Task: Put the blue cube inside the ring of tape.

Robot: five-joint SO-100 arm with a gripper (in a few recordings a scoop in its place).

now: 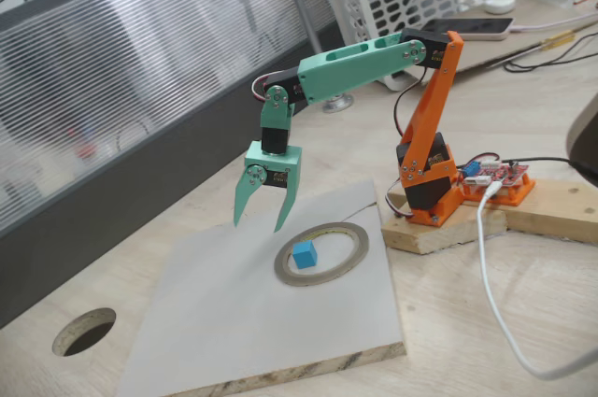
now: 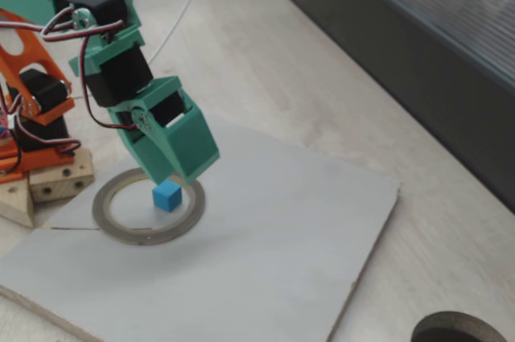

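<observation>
Light wooden tabletop (image 1: 112, 285), with a dark round cut-out hole (image 1: 84, 331) near its front-left corner in a fixed view. A pale grey square board (image 1: 234, 322) lies flat on it. On the board, near its far-right corner: flat grey-metallic ring of tape (image 1: 322, 253), small sky-blue cube (image 1: 303, 254) inside it, resting on the board. Raw wood block (image 1: 439, 227) sits on the tabletop, just beside the board's right edge.
</observation>
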